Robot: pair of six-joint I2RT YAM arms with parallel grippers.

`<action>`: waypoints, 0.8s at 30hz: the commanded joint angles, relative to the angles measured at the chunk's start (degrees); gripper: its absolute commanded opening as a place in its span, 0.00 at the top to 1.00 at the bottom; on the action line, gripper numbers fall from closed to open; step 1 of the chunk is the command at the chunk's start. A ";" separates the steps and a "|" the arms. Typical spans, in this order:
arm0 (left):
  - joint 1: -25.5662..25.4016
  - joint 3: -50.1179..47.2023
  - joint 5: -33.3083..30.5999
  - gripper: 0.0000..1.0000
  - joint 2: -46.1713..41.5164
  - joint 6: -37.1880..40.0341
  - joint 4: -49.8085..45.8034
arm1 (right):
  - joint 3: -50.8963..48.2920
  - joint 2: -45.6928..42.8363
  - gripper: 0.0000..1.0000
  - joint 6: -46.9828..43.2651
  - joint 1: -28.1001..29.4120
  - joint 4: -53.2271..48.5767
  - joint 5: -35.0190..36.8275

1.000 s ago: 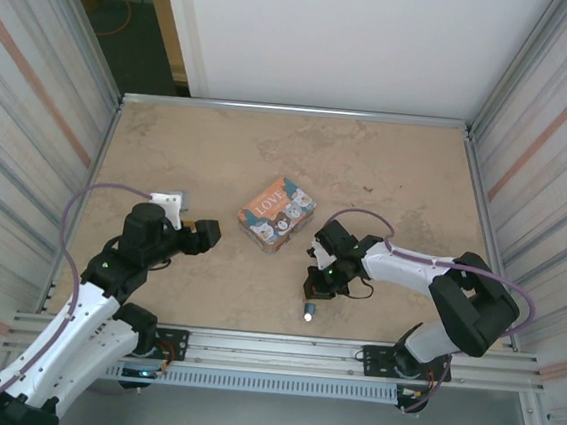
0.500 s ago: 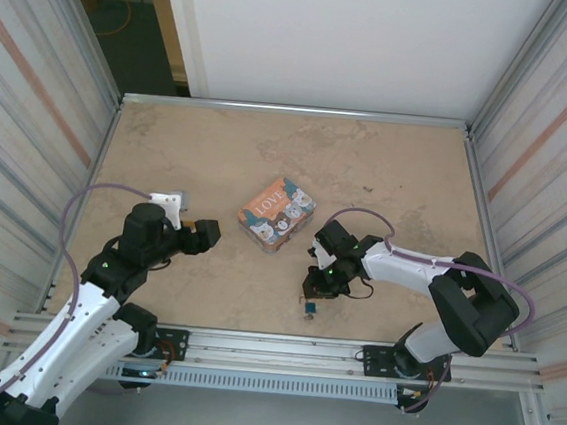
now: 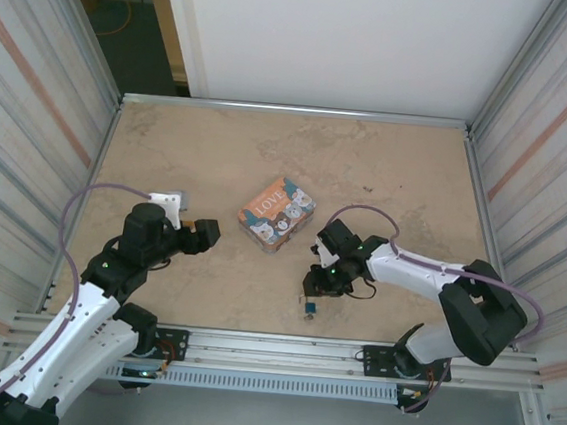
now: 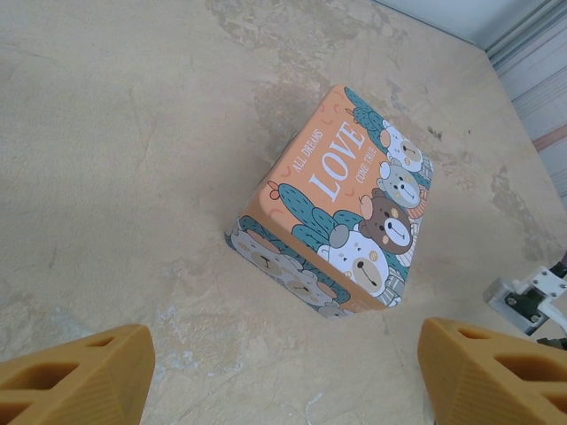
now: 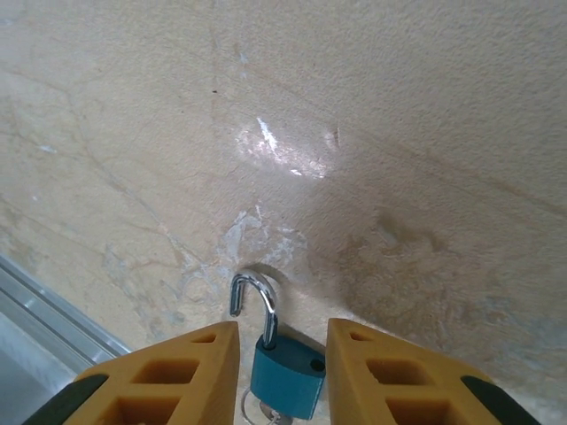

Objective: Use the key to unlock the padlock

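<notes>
The padlock (image 3: 309, 306) lies flat on the worktop (image 3: 219, 156), close to the near edge rail and right of centre. In the right wrist view its teal body (image 5: 285, 376) sits low between the two orange fingers (image 5: 177, 372) of the right hand (image 5: 283, 329). There is a narrow gap on the left side, and the right finger is just beside it; whether that one touches cannot be told. The thin shackle rises from the body as a hook. One leg goes into the body and the other end hangs free. A sliver of silvery metal shows at the body's lower edge, cut off by the frame, and what it is cannot be told.

From above, the right hand (image 3: 317, 286) is tipped down just beyond the padlock, its fingers a little apart and clamping nothing.

Further left and slightly farther off, the left hand (image 3: 204, 233) hovers over bare worktop with its fingers spread wide and nothing between them. The left wrist view shows the same wide gap (image 4: 283, 372).

Beyond both hands, near the middle of the worktop, rests the orange-and-teal "LOVE" tin (image 3: 275, 213), lid up and turned cornerwise. It is well apart from the padlock, and the left hand points toward it (image 4: 341, 208).
</notes>
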 commanded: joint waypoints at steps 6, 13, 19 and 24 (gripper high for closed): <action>0.74 1.67 -2.70 0.20 0.20 1.25 -0.35 | 0.85 -7.60 0.61 0.12 -0.91 -3.83 6.20; 0.98 2.53 -6.22 0.19 0.00 1.25 0.77 | -0.85 -18.31 0.54 -0.27 -2.55 -3.69 14.90; 1.39 2.56 -10.39 0.19 -1.06 0.38 1.89 | -3.62 -30.16 0.48 -1.43 -6.89 -3.08 21.46; 1.68 1.78 -14.75 0.18 -2.83 -0.42 2.93 | -7.29 -39.95 0.40 -3.14 -11.63 -2.03 25.78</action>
